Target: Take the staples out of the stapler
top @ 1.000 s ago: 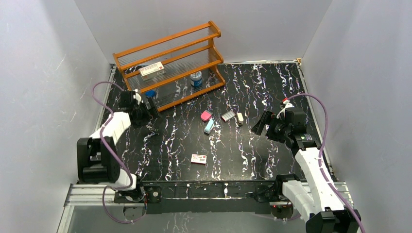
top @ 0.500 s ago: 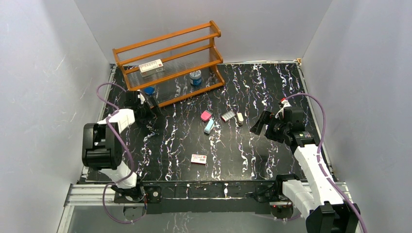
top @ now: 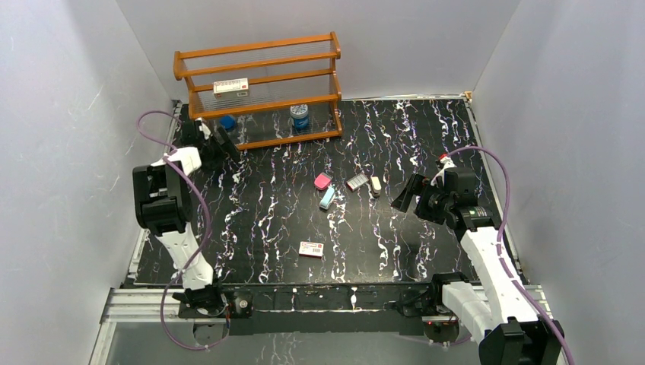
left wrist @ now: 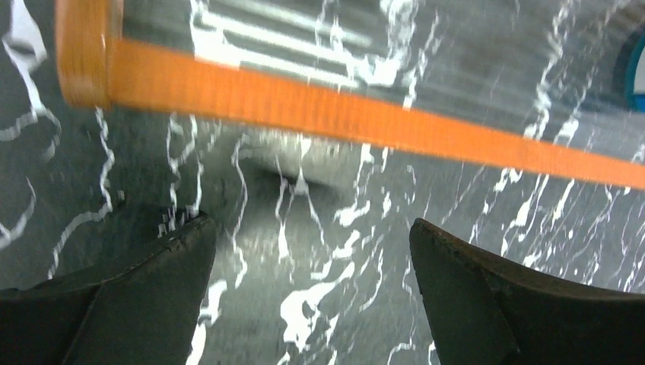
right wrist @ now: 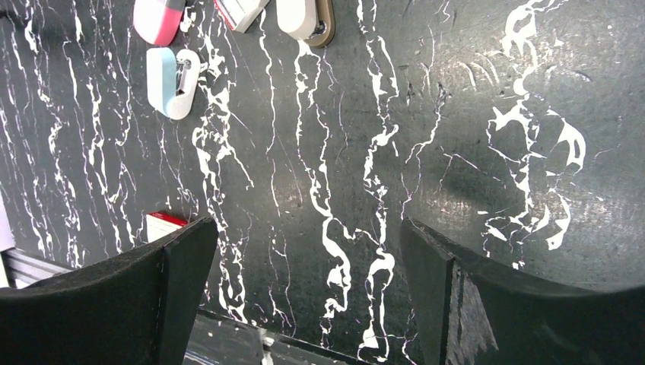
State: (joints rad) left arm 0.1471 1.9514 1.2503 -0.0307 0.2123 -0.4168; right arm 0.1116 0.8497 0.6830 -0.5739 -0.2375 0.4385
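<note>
Twice over, holding fingers (right wrist: 152,296) spread wide, pinching nothing. Hovering with right gripper (right wrist: 308,304) well to the right of stapler (right wrist: 173,82), which is lying on table (top: 380,137) just beside pink block (right wrist: 158,17). Probably best closing in low, lining jaws across the teal body, steering clear of neighbours. Bending right arm (top: 487,258) forward; stretching left gripper (left wrist: 312,296) far back near rack (left wrist: 342,106), well apart from stapler
</note>
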